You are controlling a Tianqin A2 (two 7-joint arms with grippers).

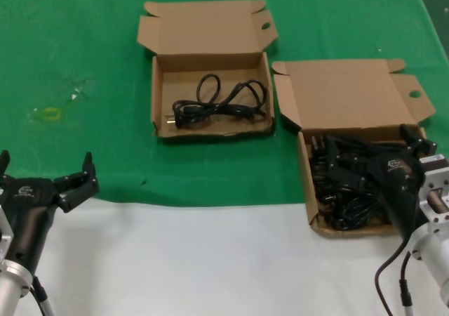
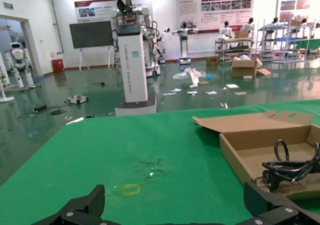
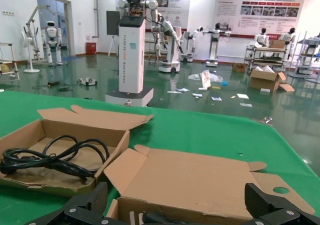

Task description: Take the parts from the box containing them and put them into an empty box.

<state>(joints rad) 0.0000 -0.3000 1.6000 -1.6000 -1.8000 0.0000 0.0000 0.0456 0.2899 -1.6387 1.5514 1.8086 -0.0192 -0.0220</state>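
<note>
The box containing the parts [image 1: 304, 179] lies at the right and holds a heap of black cords [image 1: 344, 189]. My right gripper [image 1: 375, 154] hangs open just over that heap, holding nothing. In the right wrist view the gripper [image 3: 176, 210] faces the box's flap lid [image 3: 190, 177], and a plug [image 3: 150, 218] shows below it. The other box [image 1: 158, 98] lies farther back in the middle and holds a single black cord [image 1: 221, 105]. It also shows in the right wrist view [image 3: 22, 135] with its cord [image 3: 55, 157]. My left gripper [image 1: 45, 167] is open and empty at the near left.
A green cloth [image 1: 84, 42] covers the far part of the table. The near part is white [image 1: 196, 260]. A small yellow mark [image 1: 50, 112] lies on the cloth at the left. The left wrist view shows the single-cord box [image 2: 240, 157] beside my left gripper [image 2: 175, 210].
</note>
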